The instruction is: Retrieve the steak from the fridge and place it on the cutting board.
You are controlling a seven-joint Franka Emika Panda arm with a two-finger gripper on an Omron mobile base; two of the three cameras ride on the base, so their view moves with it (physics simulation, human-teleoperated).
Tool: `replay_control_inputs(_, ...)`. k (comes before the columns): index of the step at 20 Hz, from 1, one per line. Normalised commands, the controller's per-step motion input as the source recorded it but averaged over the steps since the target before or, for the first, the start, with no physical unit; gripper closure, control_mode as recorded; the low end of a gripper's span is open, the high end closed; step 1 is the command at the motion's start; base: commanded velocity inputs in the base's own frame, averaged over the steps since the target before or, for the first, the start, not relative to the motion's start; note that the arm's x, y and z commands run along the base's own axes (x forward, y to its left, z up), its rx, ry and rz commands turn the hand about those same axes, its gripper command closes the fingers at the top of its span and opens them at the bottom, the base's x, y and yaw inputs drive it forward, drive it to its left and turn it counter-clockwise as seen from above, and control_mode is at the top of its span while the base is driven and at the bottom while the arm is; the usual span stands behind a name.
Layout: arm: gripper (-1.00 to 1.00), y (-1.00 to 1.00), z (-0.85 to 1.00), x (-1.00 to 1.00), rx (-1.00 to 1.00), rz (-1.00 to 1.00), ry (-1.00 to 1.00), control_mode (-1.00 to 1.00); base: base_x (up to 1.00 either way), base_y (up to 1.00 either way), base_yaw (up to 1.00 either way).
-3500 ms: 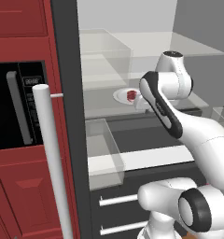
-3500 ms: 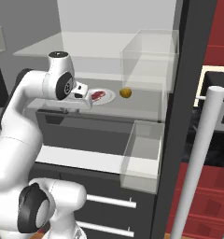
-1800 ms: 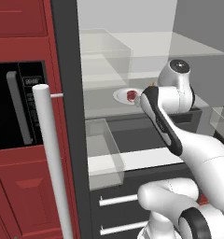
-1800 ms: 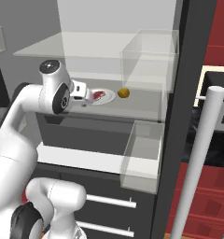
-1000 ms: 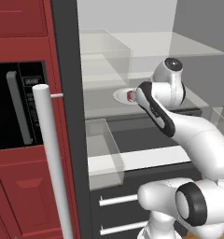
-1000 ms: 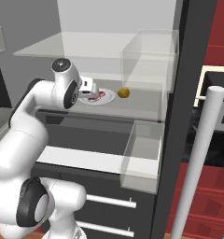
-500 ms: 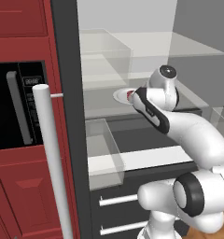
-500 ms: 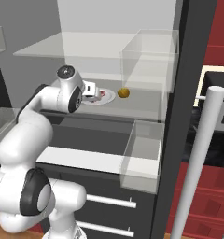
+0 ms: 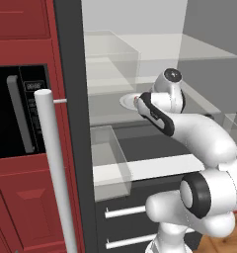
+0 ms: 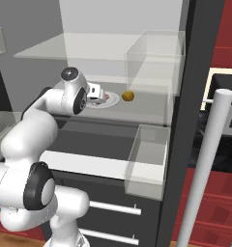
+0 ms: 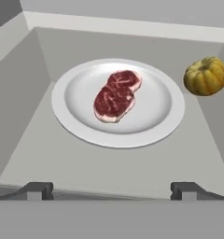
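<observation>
Step in hand: reach into fridge [image 9: 71,123]. Steak [image 11: 115,95] is seen lying on white plate [image 11: 76,122] on the shelf, untouched. Pincer [image 11: 111,189] is spread wide, empty, short of plate. Next: pincer to be advanced and lowered astride steak, then clenched.

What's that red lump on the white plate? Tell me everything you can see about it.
It is the steak, a raw, dark red slab with pale marbling and a pale fatty edge. It lies flat near the middle of a round white plate on a fridge shelf, touching only the plate. The claw is short of it, open.
</observation>
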Motion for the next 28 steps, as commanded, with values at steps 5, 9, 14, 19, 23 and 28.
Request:
replay_control_inputs(5, -1.0, 0.0, 0.0, 0.08, 0.03, -0.1, 0.0, -1.0, 0.0, 0.0, 0.0)
replay_control_inputs(9, -1.0, 0.0, -0.03, 0.11, 0.07, -0.06, 0.0, -1.0, 0.0, 0.0, 0.0)
replay_control_inputs(14, -1.0, 0.03, -0.17, 0.21, 0.06, 0.0, -0.03, -1.0, 0.0, 0.0, 0.0)
replay_control_inputs(19, -1.0, 0.02, -0.22, 0.28, 0.0, 0.0, -0.03, -1.0, 0.0, 0.0, 0.0)
replay_control_inputs(23, -1.0, 0.02, -0.02, 0.33, 0.0, 0.0, -0.01, -1.0, 0.0, 0.0, 0.0)
replay_control_inputs(28, -1.0, 0.01, 0.0, 0.32, 0.0, 0.0, 0.0, -1.0, 0.0, 0.0, 0.0)
